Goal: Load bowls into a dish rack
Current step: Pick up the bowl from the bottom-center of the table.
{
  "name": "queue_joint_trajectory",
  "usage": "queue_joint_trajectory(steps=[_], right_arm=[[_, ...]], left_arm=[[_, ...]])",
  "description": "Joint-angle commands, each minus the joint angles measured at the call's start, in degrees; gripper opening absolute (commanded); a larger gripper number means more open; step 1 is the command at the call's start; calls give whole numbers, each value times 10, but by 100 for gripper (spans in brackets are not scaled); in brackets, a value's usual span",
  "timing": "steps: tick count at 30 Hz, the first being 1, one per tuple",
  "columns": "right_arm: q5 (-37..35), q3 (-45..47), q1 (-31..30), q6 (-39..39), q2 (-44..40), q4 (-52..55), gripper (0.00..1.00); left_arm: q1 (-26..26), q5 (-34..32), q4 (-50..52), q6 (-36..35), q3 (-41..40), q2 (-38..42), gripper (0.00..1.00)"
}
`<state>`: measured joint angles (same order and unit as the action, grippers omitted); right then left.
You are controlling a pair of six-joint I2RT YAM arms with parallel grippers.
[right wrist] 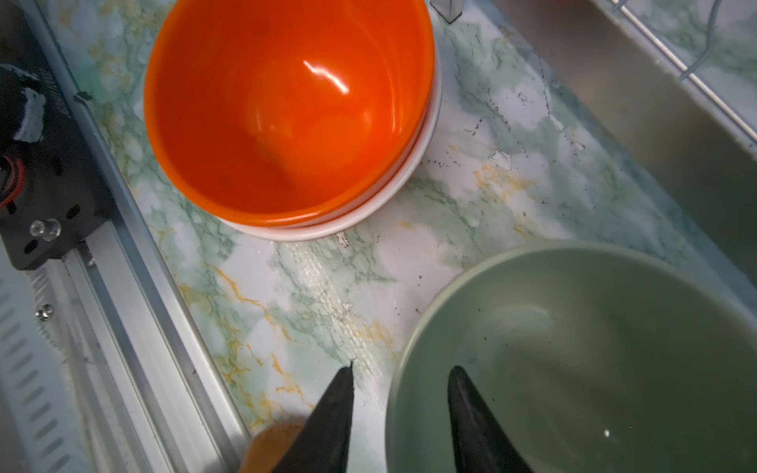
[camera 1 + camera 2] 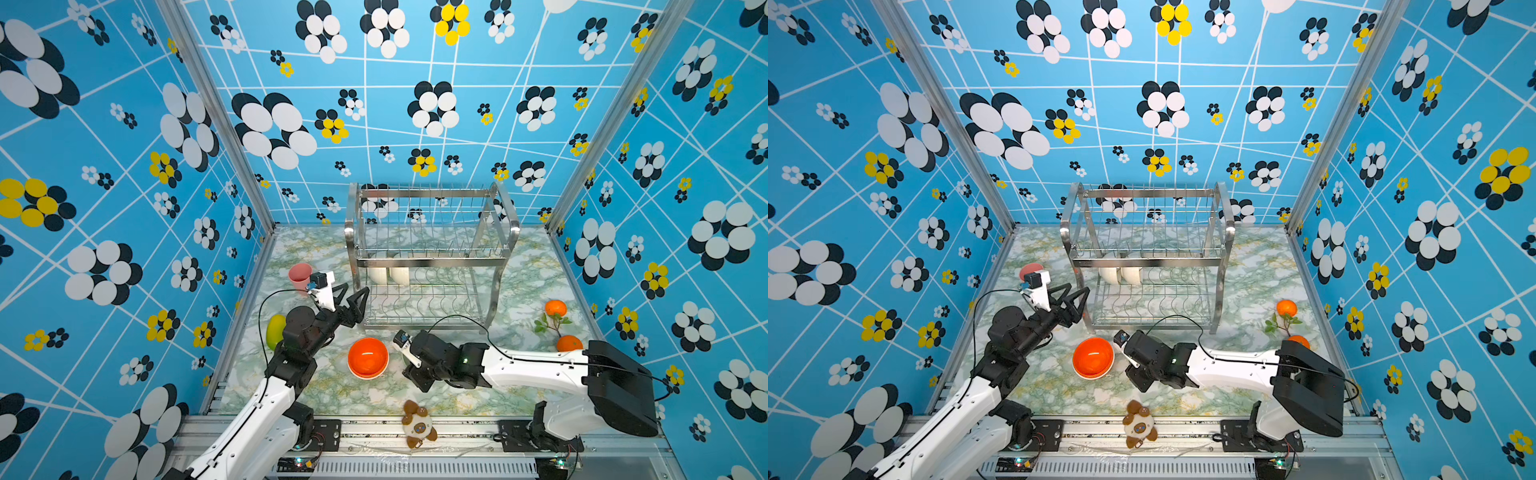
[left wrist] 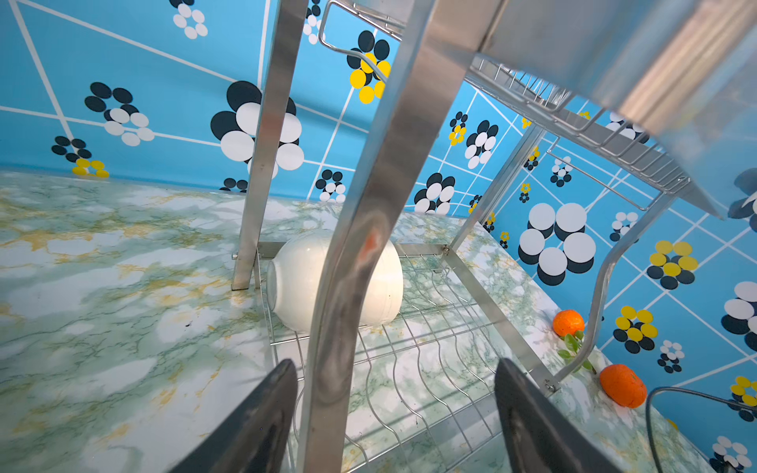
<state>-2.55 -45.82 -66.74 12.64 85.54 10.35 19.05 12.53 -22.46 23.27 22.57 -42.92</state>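
Note:
The dish rack (image 2: 432, 262) stands at the back of the marble table. Two cream bowls (image 2: 388, 272) rest on edge at the left of its lower tier; the left wrist view shows one (image 3: 295, 286) behind the rack's front leg (image 3: 368, 204). My left gripper (image 2: 357, 289) is open at that leg, holding nothing. An orange bowl nested in a white one sits in front of the rack. To its right, my right gripper (image 1: 402, 366) is open astride the rim of the sage green bowl (image 1: 614, 348), one finger inside and one outside. My arm hides that bowl in both top views.
A pink cup (image 2: 300, 276) stands behind my left wrist, a green-yellow fruit (image 2: 275, 330) by the left wall. Two small oranges (image 2: 555, 308) with a leafy twig lie at the right. A plush toy (image 2: 419, 424) sits on the front rail.

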Motion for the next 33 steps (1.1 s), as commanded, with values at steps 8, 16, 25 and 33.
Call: queue_joint_trajectory(steps=[8,16,25,33], right_arm=[[-2,-18,-3,-1,26,11,29],[4,-24,-3,0,30,21,14],[18,-16,-2,3,-26,13,3],[71,13,27,45,-98,-68,1]], left_arm=[[-2,-28,19,-11,-12,35,79],[-3,-51,31,-14,-16,50,79],[-4,-61,41,-15,-16,66,81],[-6,-65,46,-16,-16,75,81]])
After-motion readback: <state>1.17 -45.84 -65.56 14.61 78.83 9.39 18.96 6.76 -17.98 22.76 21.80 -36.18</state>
